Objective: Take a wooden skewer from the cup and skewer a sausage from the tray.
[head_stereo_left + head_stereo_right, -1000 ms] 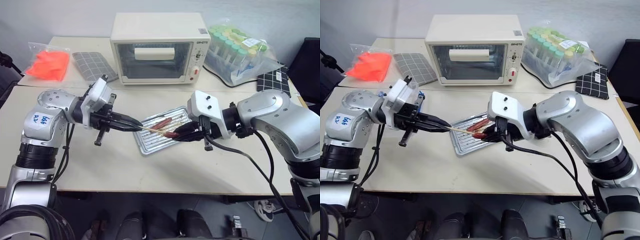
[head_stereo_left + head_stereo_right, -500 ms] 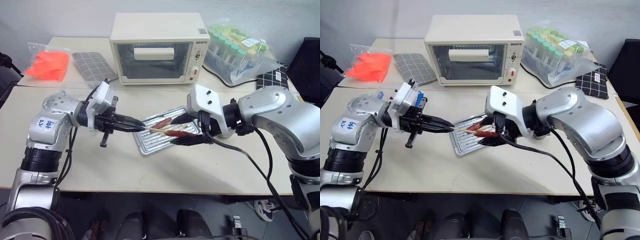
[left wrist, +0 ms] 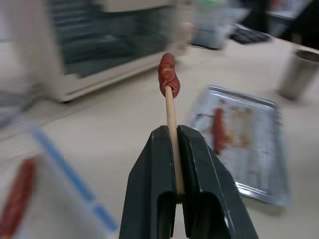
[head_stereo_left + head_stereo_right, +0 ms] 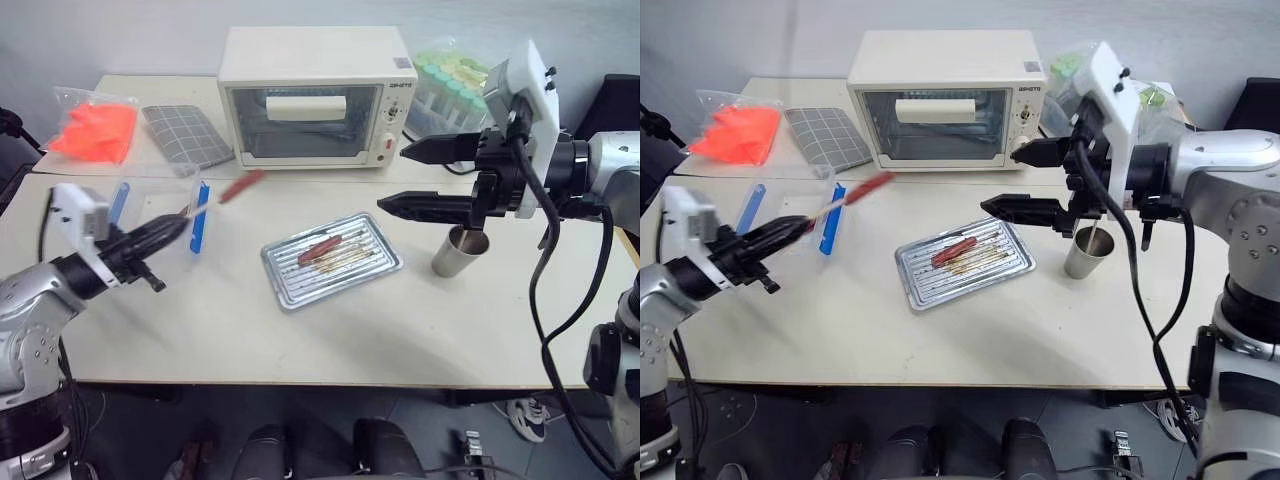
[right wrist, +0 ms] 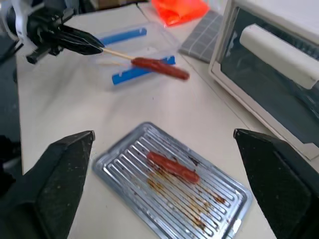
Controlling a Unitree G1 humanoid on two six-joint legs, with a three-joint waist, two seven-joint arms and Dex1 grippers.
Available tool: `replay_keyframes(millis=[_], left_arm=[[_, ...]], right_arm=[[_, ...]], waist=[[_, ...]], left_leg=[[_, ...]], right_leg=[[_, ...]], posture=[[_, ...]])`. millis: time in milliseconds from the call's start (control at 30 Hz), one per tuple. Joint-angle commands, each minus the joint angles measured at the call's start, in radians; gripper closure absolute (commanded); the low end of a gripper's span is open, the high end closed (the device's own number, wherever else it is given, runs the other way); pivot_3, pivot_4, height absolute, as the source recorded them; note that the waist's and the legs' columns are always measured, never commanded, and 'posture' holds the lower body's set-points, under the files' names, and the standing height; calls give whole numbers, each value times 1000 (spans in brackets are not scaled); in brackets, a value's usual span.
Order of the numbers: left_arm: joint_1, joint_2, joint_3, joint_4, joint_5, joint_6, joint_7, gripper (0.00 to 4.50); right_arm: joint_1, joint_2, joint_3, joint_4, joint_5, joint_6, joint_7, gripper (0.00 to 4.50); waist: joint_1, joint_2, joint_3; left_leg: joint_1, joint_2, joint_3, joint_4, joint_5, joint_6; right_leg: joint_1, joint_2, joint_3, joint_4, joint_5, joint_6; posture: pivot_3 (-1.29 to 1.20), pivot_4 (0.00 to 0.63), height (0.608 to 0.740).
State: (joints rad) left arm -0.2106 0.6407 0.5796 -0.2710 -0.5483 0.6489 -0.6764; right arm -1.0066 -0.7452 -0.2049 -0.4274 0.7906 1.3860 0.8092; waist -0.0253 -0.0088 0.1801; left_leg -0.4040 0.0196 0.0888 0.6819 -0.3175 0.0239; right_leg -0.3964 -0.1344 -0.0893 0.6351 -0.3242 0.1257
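My left gripper is shut on a thin wooden skewer and holds it over the table's left side. A red-brown sausage is stuck on the skewer's far tip, above a clear box. A second sausage lies in the ribbed silver tray at the table's middle. My right gripper stands open and empty in the air, right of the tray and above the grey cup. The right wrist view looks down on the tray and the skewered sausage.
A cream toaster oven stands at the back middle. A bag of capped tubes is at the back right. An orange bag and a grid mat lie at the back left. The clear box has blue clips.
My left gripper pulled away to the left with the skewer and the sausage on it. My right gripper opened, let go of that sausage, and rose to the right above the cup.
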Motion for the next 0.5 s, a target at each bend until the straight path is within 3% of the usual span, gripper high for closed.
replay_keyframes(millis=[33,500], left_arm=[[22,-47,64,-13,49,-51,164,4500],[-34,-80,-10,168,110,-165,303,4500]], right_arm=[[-34,29,-74,-22,61,26,-65,30],[-38,42,-45,1,141,-15,-141,30]], waist=[[5,0,0],[22,-2,-1]], left_leg=[[0,0,0,0,0,0],[0,-1,1,0,0,1]], right_leg=[[0,0,0,0,0,0],[0,-1,0,0,0,0]], posture=[[0,150,740],[0,150,740]])
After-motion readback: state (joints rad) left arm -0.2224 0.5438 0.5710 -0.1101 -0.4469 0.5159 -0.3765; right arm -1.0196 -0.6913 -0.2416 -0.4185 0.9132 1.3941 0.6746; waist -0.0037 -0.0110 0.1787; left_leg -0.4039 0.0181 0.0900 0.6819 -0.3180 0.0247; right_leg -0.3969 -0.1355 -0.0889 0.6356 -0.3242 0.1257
